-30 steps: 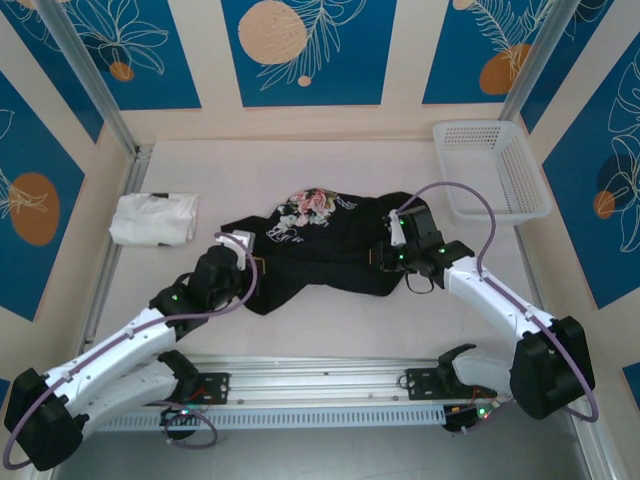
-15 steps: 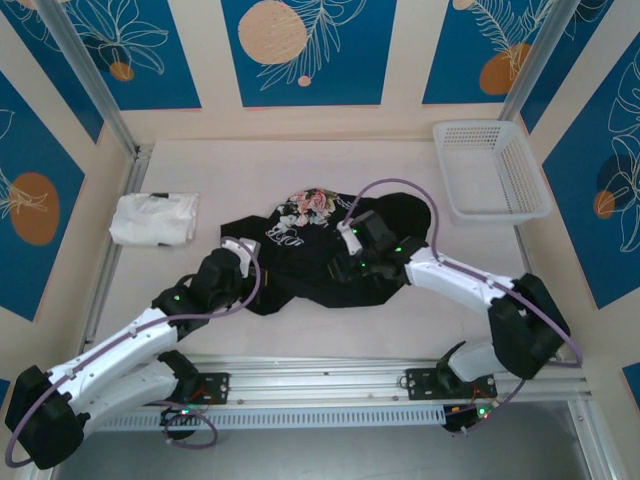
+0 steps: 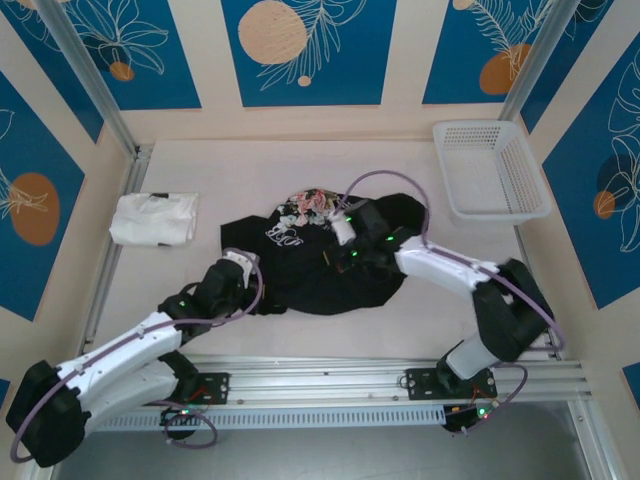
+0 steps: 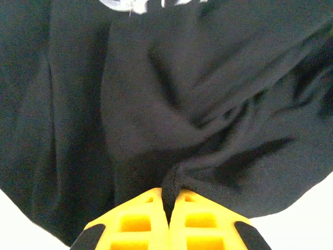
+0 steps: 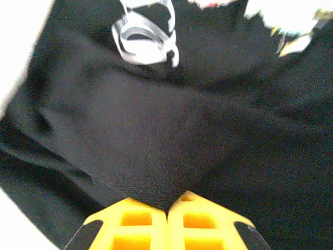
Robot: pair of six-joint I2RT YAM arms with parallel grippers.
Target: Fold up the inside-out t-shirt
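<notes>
**Top view.** The black t-shirt lies crumpled at the middle of the table, its floral print showing at the far edge. The left gripper meets the shirt's near-left edge. The right gripper sits over the cloth, just right of the print. A white garment lies well apart at the left, and a basket stands at the far right corner.

**Left wrist.** The left gripper is closed. Its yellow fingers are pressed together with a rolled hem of the t-shirt pinched in the seam between them, and the cloth creases away from that point.

**Right wrist.** The right gripper is likewise closed, fingers meeting. A taut fold of the t-shirt narrows into the fingertips, so a thin pinch of cloth appears to be held. White lettering and part of the print lie beyond.
</notes>
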